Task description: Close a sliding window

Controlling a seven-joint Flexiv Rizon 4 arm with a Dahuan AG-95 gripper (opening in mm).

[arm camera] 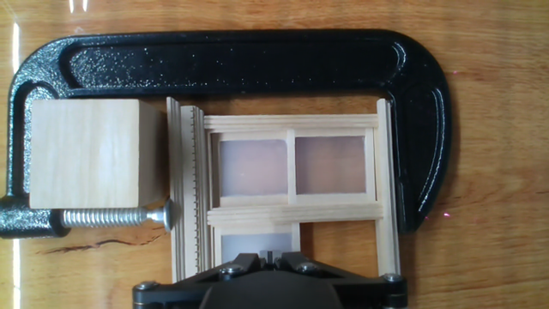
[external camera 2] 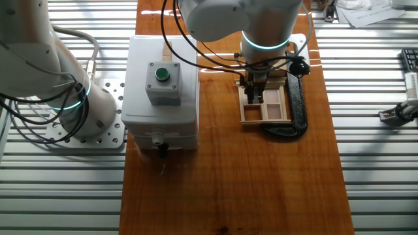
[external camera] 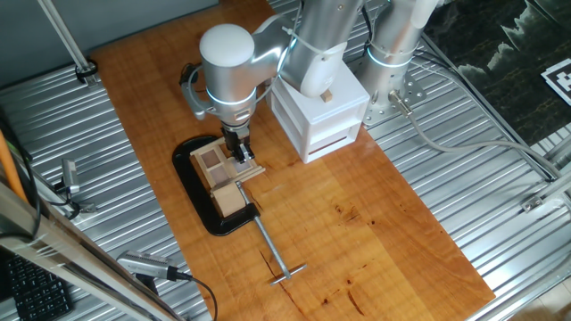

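The window (arm camera: 292, 193) was a small frame of pale wood lying flat on the counter (external camera: 375, 223), held in a black C-clamp (arm camera: 257, 64). In the hand view its outer frame showed grooved side rails, the rail at 9 o'clock ridged like a fine comb. Inside the frame sat a sash with two square panes side by side, pinkish-brown and faintly glossy, split by a thin upright bar. A thicker cross bar ran below them, and under it at 6 o'clock part of another pane showed on the left, with bare counter wood showing through the opening on the right.

A light wooden block (arm camera: 94, 154) stood at 9 o'clock of the window, touching its frame, and the clamp's threaded screw (arm camera: 111, 217) ran under the block with its tip against the frame. The clamp's black arc curved round from 9 o'clock over 12 to 3 o'clock, hugging the frame's far side.

In one fixed view the window (external camera: 219, 174) lay near the counter's left edge, at 8 o'clock of a white box (external camera: 319, 111), with the clamp's long screw handle (external camera: 277, 254) reaching toward 5 o'clock. In the other fixed view the window (external camera 2: 266, 104) lay at 3 o'clock of the box (external camera 2: 160, 98), which carried a green button (external camera 2: 162, 73).

The claw (external camera: 241, 152) hung straight down over the window's lower pane, its fingers narrow and close together; whether they pinched the sash I could not tell.
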